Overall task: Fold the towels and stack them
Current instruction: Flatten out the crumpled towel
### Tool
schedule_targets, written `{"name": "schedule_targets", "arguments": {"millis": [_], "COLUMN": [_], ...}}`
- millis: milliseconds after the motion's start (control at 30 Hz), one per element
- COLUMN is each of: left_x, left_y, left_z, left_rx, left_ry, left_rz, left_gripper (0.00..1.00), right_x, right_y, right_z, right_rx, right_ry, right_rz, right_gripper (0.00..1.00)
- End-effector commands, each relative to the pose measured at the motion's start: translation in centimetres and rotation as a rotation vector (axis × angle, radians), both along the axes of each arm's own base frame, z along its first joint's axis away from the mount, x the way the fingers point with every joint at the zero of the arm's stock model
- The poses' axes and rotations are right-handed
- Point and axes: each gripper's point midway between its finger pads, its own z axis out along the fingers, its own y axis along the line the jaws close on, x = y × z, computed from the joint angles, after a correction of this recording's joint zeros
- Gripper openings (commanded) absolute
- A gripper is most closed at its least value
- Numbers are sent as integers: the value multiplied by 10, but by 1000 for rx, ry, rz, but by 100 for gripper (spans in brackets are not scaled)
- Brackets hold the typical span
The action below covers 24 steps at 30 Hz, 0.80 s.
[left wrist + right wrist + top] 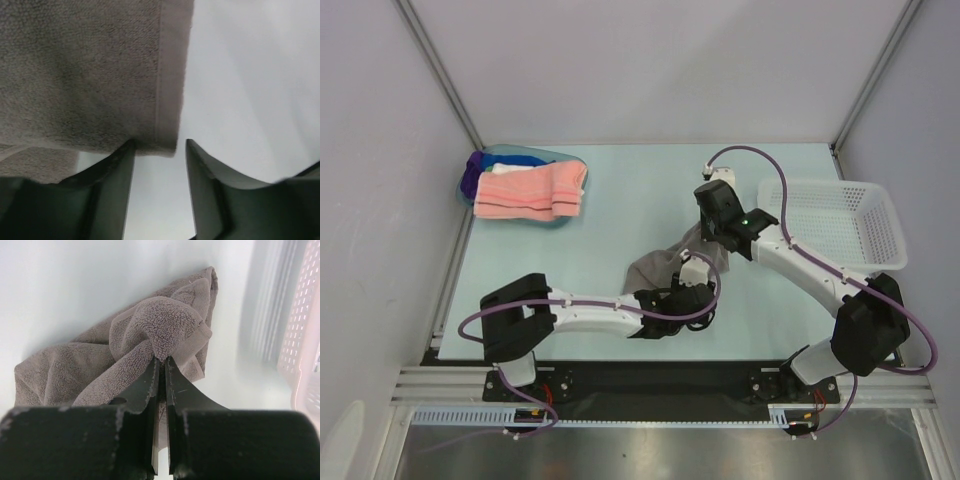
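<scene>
A crumpled grey towel (650, 270) lies mid-table, one fold pulled up. My right gripper (708, 240) is shut on that raised fold (165, 335); the jaws (161, 361) pinch the terry cloth at their tips. My left gripper (692, 265) is close beside it, open (160, 143). The towel's hemmed corner (167, 135) hangs just at the left gripper's fingertips, touching the left finger (120, 165), and nothing is clamped. Folded salmon pink towels (530, 192) lie stacked at the far left, with purple and blue cloth (473, 177) behind them.
The folded towels sit in a translucent blue tub (510, 152) at the table's far left. A white mesh basket (840, 195) stands at the right edge, also seen as the basket (300, 315) in the right wrist view. Frame posts rise at both back corners.
</scene>
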Motion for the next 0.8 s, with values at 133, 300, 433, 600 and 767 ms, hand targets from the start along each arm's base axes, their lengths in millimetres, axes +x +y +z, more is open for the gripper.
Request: {"name": "schedule_targets", "arguments": {"millis": [133, 300, 433, 600, 767], "left_x": [8, 15, 32, 62, 69], "left_y": [10, 27, 60, 123, 157], "left_z": [3, 9, 38, 117, 167], "left_rx": [29, 61, 80, 19, 8], "left_ry": [-25, -51, -102, -196, -245], "left_rz": [90, 127, 200, 273, 244], "left_gripper": [28, 8, 0, 0, 0], "right_x": [11, 10, 4, -11, -44], "right_y": [-1, -2, -4, 0, 13], "right_z": [26, 32, 40, 50, 37], "right_rx": [29, 40, 59, 129, 189], "right_ry": [-66, -74, -80, -80, -54], "right_rz": [-8, -5, 1, 24, 59], "right_gripper": [2, 2, 2, 2, 2]}}
